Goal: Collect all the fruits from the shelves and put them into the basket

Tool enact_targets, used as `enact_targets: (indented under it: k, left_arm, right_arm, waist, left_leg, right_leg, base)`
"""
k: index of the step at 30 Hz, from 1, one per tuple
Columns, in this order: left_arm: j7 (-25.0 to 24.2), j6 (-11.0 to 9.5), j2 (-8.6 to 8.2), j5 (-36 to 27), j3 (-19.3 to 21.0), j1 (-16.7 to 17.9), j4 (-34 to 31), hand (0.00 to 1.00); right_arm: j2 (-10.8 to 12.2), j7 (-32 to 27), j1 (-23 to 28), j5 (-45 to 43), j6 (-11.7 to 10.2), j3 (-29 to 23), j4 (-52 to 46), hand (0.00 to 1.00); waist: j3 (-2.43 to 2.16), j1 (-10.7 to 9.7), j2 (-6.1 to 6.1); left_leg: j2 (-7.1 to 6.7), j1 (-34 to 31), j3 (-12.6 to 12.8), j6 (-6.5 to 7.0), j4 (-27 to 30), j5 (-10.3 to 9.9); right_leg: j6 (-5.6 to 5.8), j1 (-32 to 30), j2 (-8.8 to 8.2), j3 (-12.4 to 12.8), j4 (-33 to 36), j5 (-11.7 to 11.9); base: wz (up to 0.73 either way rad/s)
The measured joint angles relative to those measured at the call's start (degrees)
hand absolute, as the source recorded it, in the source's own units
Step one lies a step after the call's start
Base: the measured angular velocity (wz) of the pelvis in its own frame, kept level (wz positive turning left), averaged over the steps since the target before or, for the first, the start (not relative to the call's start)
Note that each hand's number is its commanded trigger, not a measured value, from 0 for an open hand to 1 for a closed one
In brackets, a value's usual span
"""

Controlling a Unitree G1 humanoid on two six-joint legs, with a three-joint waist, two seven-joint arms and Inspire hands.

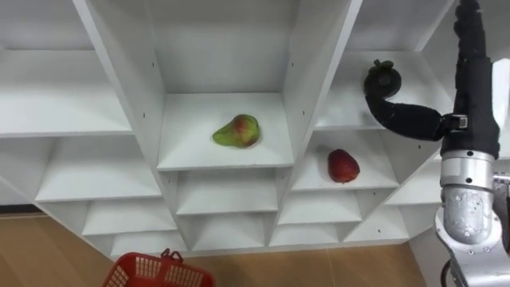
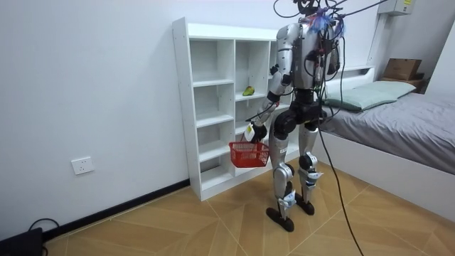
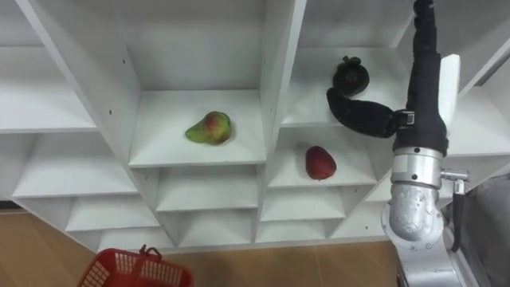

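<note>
Right robot hand [image 3: 362,114] up in closet [image 3: 271,119] compartment, at dark fruit [image 3: 351,75]; spread, not pinching.

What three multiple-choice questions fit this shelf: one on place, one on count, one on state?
1. Where is the red fruit? A in the basket; B one shelf below the dark fruit; C beside the green fruit.
2. How many fruits lie on the shelves? A one; B five; C three.
3. The green fruit is: A lying untouched; B in the right hand; C in the basket.
Answers: B, it sits in the same column, just under the dark fruit; C, red, dark and green; A, the right hand is up at the dark fruit.
</note>
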Motion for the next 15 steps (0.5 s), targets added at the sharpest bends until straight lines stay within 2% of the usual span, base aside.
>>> enact_targets:
  k: [11, 15]
  left_arm:
    - [1.6, 0.0, -0.32, 2.2, 0.2, -0.1, -1.1, 1.00]
    - [2.0, 0.1, -0.32, 2.1, 0.1, 0.0, -1.1, 1.00]
  right_arm:
    - [0.0, 4.2, -2.6, 4.7, 0.1, -0.1, 5.7, 0.00]
    - [0.0, 4.5, -3.7, 4.6, 1.0, -0.1, 8.0, 0.00]
  waist:
    - [-0.02, 0.3, 0.19]
    - [0.00, 0.3, 0.32]
  left_leg:
    - [0.00, 0.1, -0.3, 0.00, 0.0, 0.0]
    - [0.00, 0.1, -0.4, 0.00, 0.0, 0.0]
  right_leg:
    - [-0.03, 0.1, -0.04, -0.2, 0.1, 0.0]
    - [-0.05, 0.1, -0.04, -0.2, 0.1, 0.0]
  base:
    - [0.00]
    - [0.00]
